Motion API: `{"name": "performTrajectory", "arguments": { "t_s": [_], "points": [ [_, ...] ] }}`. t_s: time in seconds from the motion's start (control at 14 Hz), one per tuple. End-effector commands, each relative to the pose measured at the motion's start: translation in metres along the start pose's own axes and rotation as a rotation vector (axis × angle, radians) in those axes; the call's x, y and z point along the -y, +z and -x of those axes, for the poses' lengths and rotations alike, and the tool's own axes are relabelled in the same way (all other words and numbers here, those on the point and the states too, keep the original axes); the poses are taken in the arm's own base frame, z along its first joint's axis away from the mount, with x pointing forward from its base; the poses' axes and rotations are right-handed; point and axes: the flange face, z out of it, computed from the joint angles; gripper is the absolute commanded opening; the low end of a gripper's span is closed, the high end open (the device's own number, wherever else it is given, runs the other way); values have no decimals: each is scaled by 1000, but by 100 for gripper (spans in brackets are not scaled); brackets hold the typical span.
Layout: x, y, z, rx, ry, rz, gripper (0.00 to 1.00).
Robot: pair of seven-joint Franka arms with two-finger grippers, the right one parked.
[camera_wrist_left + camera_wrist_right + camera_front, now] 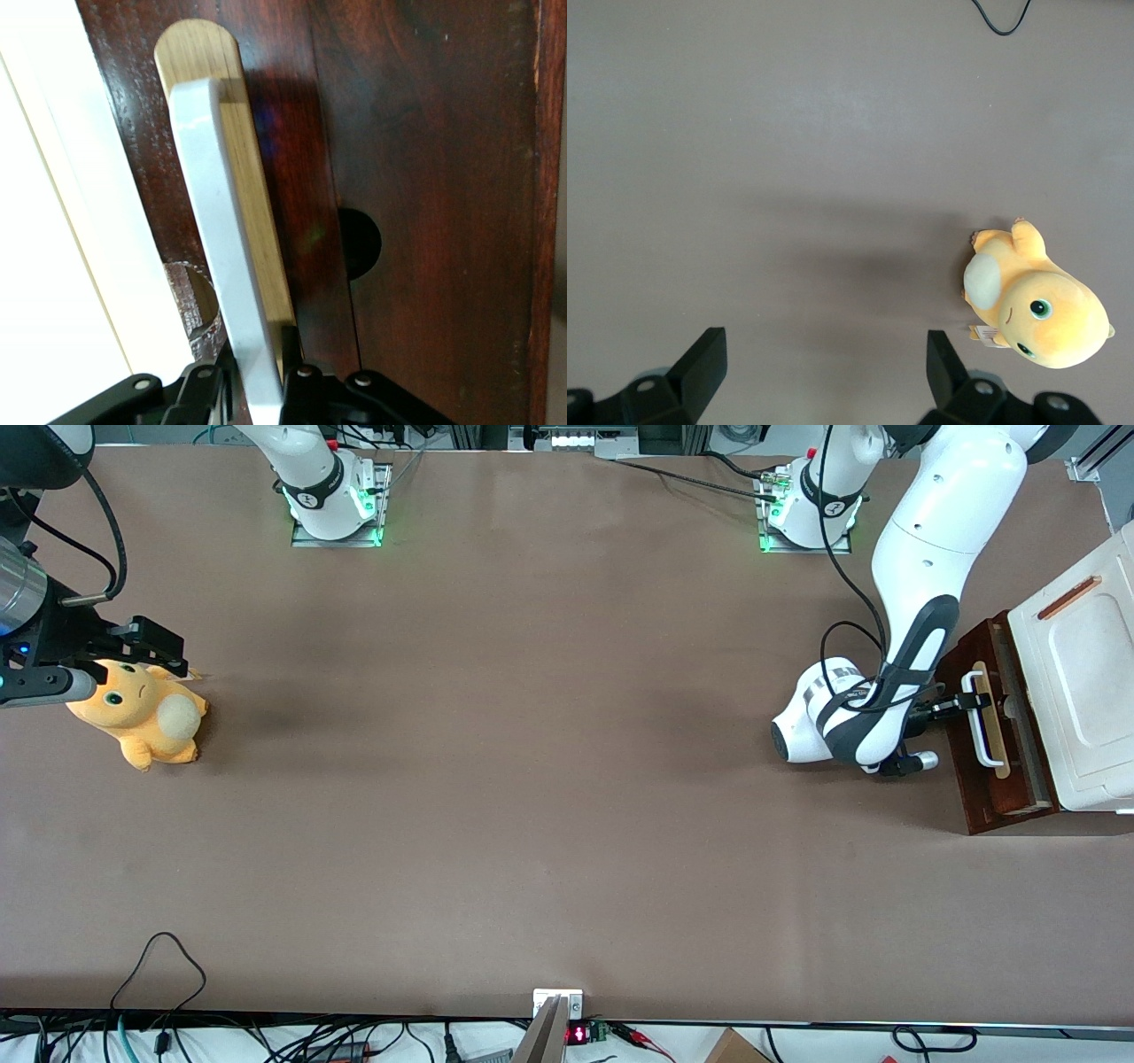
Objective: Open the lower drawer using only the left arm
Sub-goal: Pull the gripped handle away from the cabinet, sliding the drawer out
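Observation:
The lower drawer has a dark red-brown front and sticks out a little from under the white cabinet top, at the working arm's end of the table. Its white bar handle sits on a pale wood strip. The left arm reaches down in front of the drawer. Its gripper is at the end of the handle farther from the front camera. In the left wrist view the gripper is shut on the handle, one black finger on each side of the bar, against the drawer front.
An orange plush toy lies on the brown table toward the parked arm's end and also shows in the right wrist view. A black cable loop lies near the table's front edge. The arm bases stand along the edge farthest from the camera.

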Motion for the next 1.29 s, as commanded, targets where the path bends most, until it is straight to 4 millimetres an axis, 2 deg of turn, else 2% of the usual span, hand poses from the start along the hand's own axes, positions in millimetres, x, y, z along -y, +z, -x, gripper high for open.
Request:
{"name": "performTrajectory", "arguments": {
  "t_s": [0.0,0.71,1.07,1.21],
  "points": [
    [3,-9,9,14,-1,-28,18],
    [0,-32,19,5,7,-19,18],
    [-1,-35,21,12,2,-22,18],
    [-4,-44,26,9,8,-16,18]
  ]
}}
